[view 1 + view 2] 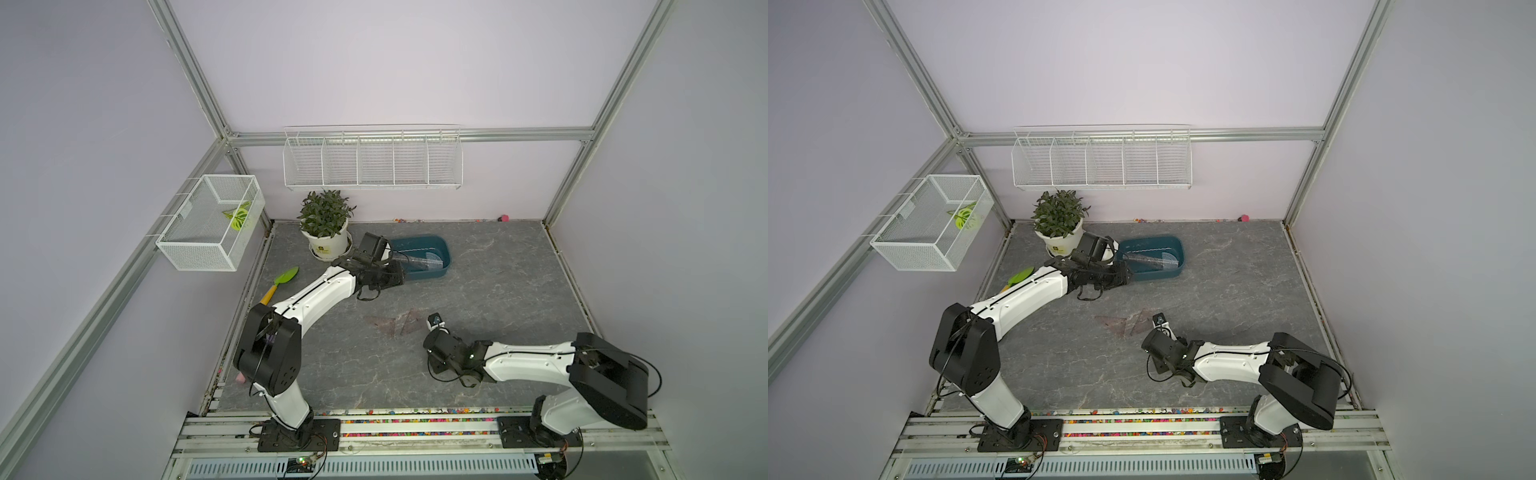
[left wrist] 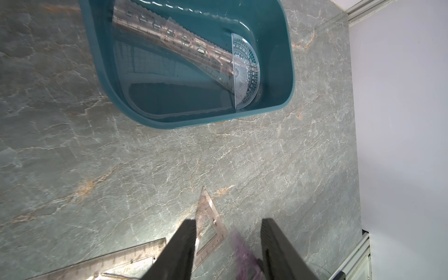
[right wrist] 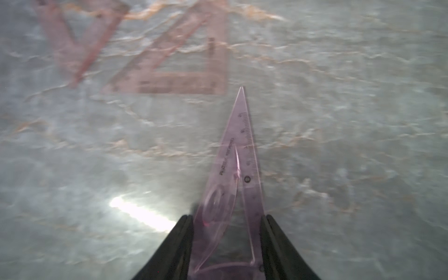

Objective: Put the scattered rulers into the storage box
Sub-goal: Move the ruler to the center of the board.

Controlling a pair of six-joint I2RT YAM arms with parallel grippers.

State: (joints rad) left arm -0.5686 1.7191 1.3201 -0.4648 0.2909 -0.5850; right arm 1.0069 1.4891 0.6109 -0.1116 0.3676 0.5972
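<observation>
Right wrist view: a pink triangle ruler [image 3: 238, 169] is gripped by the right tool [image 3: 227, 218]. Two triangles [image 3: 169, 82] are seen on the worktop [image 3: 339, 121], a long ruler [image 2: 169, 34] and protractor [image 2: 246, 72] inside the storage box [image 2: 289, 60]. Left tool's [image 2: 228, 221] hold cannot be told.

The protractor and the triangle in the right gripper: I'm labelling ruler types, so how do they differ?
Shape: the protractor is a semicircle; the triangle tapers to a sharp point. Colour: the protractor looks bluish, the triangle pinkish purple. Place: the protractor sits inside the storage box; the triangle is clamped in the right gripper. Both are thin, see-through plastic with printed scales.
</observation>
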